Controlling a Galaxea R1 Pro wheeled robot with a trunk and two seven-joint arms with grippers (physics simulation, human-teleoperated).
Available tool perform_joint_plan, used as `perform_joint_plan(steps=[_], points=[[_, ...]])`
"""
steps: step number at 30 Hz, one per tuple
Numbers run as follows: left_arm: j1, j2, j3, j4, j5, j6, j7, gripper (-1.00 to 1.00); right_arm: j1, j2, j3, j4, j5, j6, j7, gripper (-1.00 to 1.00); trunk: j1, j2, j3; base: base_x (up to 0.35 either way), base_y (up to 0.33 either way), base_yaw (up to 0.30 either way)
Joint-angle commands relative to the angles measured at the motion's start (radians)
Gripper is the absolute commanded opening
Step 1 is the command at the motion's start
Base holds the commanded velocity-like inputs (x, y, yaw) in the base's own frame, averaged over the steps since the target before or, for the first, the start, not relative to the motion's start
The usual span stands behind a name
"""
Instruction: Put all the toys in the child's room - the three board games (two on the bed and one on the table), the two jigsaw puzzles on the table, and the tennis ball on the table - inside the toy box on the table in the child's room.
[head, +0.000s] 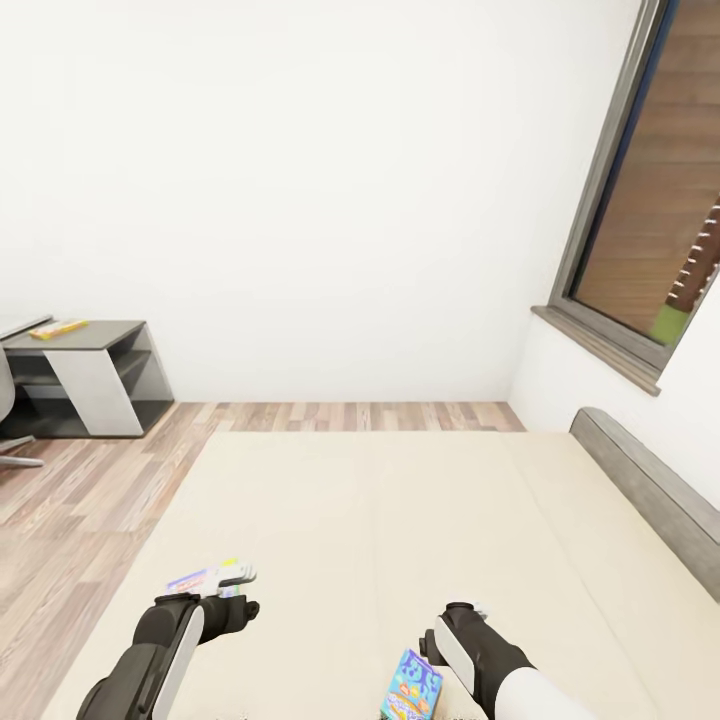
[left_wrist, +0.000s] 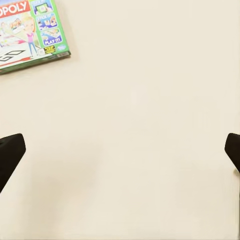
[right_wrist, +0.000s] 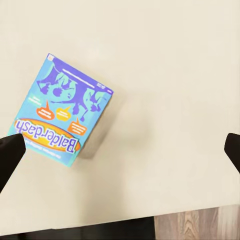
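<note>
Both tools hang wide apart over the bed (head: 400, 500). The blue Balderdash box (right_wrist: 62, 112) lies at the lower middle, near the bed's edge; a clumsy push could knock it off.

Right wrist camera. A blue board game box (right_wrist: 62, 120) with cartoon art and the title "Balderdash" lies flat on the cream mattress of the bed (right_wrist: 165, 65), rotated askew to the frame and casting a soft shadow on one side. The two dark fingertips (right_wrist: 9, 156) of the right end effector (right_wrist: 120, 152) stand wide apart above the mattress, touching nothing. Beyond the mattress edge, wood-plank floor (right_wrist: 200, 227) shows.
</note>
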Motion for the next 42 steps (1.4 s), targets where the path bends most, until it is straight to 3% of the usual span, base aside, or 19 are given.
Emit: perform_joint_plan(steps=[1,14,42], points=[[-0.001,-0.001,0.003,-0.001,0.008,0.005,0.001,1.0,-0.001,-0.001,0.008,-0.002,-0.01,0.005,-0.008,1.0,-0.003,0.005,0.0,0.0,0.0,0.0],[-0.001,-0.001,0.003,-0.002,0.008,0.005,0.001,1.0,-0.001,-0.001,0.008,-0.002,-0.009,0.004,-0.008,1.0,-0.053,0.096,0.019,0.0,0.0,0.0],[-0.001,-0.001,0.001,-0.003,0.008,0.005,0.002,1.0,-0.001,-0.001,0.008,-0.002,-0.006,0.001,-0.008,1.0,-0.053,0.096,-0.028,0.0,0.0,0.0]])
